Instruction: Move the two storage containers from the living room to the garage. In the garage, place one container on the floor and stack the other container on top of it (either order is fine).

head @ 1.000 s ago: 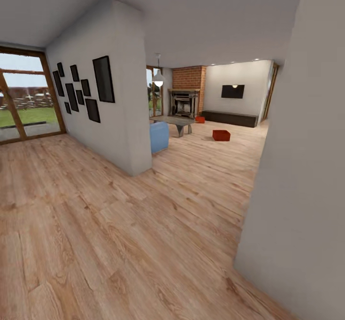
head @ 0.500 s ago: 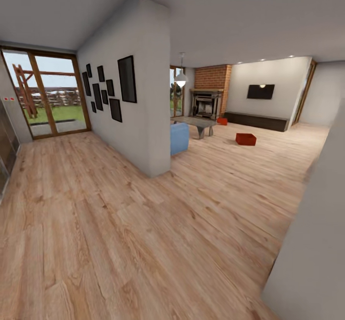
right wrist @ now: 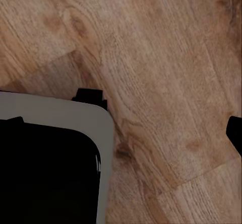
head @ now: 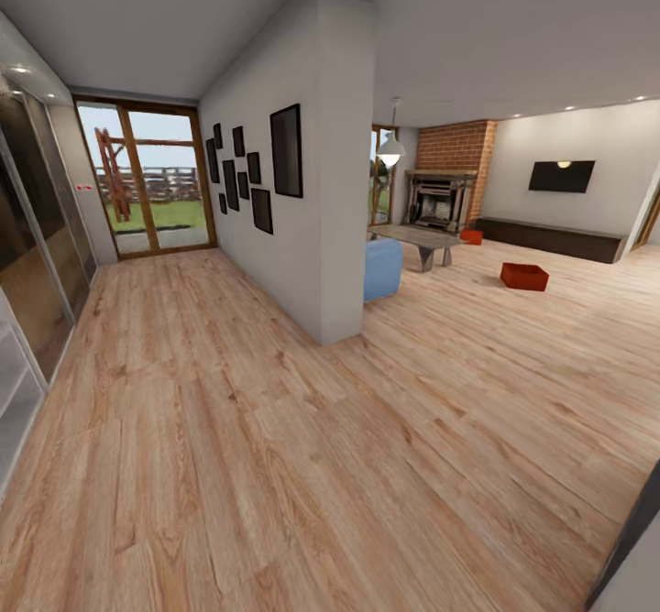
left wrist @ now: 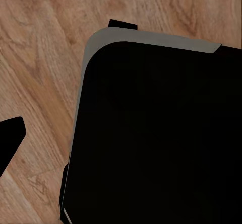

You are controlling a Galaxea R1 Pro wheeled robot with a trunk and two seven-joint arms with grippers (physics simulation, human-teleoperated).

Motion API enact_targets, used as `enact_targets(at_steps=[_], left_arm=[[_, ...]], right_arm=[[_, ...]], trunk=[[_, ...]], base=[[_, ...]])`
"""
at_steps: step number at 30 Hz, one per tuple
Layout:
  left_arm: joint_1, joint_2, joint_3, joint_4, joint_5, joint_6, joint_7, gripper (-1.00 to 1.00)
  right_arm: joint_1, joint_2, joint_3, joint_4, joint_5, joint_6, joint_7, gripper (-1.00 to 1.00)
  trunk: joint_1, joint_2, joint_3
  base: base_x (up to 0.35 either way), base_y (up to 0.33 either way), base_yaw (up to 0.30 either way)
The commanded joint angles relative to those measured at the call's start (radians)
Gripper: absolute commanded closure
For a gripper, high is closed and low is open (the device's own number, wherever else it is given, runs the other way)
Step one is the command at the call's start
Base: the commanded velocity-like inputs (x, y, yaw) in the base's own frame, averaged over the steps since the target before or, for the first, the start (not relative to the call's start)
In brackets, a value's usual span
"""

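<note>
The head view looked along a light wood-plank floor [head: 275, 429] toward a white dividing wall [head: 339, 181] hung with dark picture frames [head: 286, 150]. Beyond the right side of that wall lay the living room, marked by its red-brick fireplace [head: 442, 192], a long low dark bench [head: 550, 238] and a black wall screen [head: 561, 176]. Both storage containers rested on the planks there: the nearer container [head: 524, 276] stood in the open, well apart from the wall, and the farther container [head: 471, 236] sat just beside the fireplace. A blue seat [head: 382, 268] and a low grey table [head: 417, 238] stood between the wall's end and the fireplace. Left of the wall, glazed doors [head: 147, 180] closed the corridor.

Each wrist view showed planks and the dark, grey-edged corner of the robot's base [left wrist: 151, 133]; whether either gripper was spread or clenched could not be told.

The step in hand was judged to be the approach. It would be done well by passing wide of the wall's corner, steering clear of the seat and table, and stopping squarely before the nearer container with both arms able to reach it.
</note>
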Motion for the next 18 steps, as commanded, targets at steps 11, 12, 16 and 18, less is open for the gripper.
enact_targets(at_steps=[11,12,16,18], left_arm=[[0.0,0.0,0.0,-0.001,0.006,-0.002,0.0,-1.0],[0.0,0.0,0.0,-0.001,0.006,-0.002,0.0,-1.0],[0.0,0.0,0.0,-0.001,0.006,-0.002,0.0,-1.0],[0.0,0.0,0.0,-0.001,0.006,-0.002,0.0,-1.0]], right_arm=[[-0.001,-0.001,0.007,0.003,-0.01,-0.004,0.007,-1.0],[-0.001,-0.001,0.007,0.003,-0.01,-0.003,0.007,-1.0],[-0.001,-0.001,0.008,0.003,-0.01,-0.004,0.008,-1.0],[-0.001,-0.002,0.009,0.003,-0.01,-0.005,0.009,-1.0]], trunk=[[0.001,0.0,-0.001],[0.001,0.0,-0.001],[0.001,0.0,-0.001],[0.001,0.0,-0.001]], base=[[0.323,0.0,0.051],[0.323,0.0,0.003],[0.323,0.0,0.002],[0.323,0.0,0.0]])
